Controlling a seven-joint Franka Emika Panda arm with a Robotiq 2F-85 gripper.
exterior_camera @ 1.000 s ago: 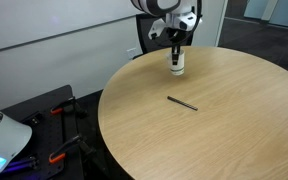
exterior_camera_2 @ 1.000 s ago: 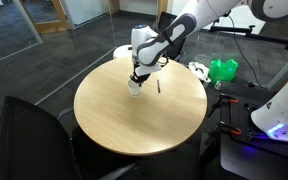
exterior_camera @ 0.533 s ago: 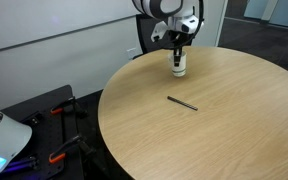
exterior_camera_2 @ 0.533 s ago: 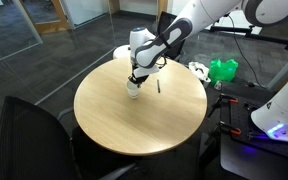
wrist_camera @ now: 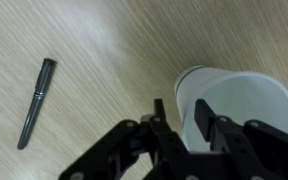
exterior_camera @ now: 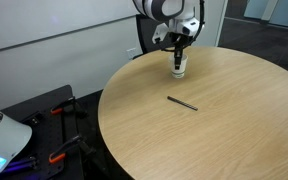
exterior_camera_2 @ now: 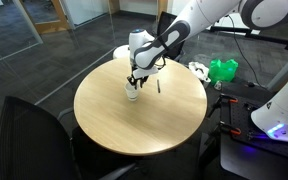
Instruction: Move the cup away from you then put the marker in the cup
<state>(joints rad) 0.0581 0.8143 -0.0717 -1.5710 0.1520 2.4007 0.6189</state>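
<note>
Round wooden worktop [exterior_camera: 229,140], gripper [wrist_camera: 189,128] letting go of the rim of the cup [wrist_camera: 246,100] near one edge, probably after moving it away from the marker [wrist_camera: 36,102] lying mid-worktop.

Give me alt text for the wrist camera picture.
The pincer is releasing the rim of an upright, empty white cup. A dark marker lies flat on the wooden table, apart from it, toward the picture's left edge.

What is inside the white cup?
The cup looks empty and white inside in the wrist view. The gripper is releasing its rim and hides a bit of the wall. The marker lies outside, on the table.
</note>
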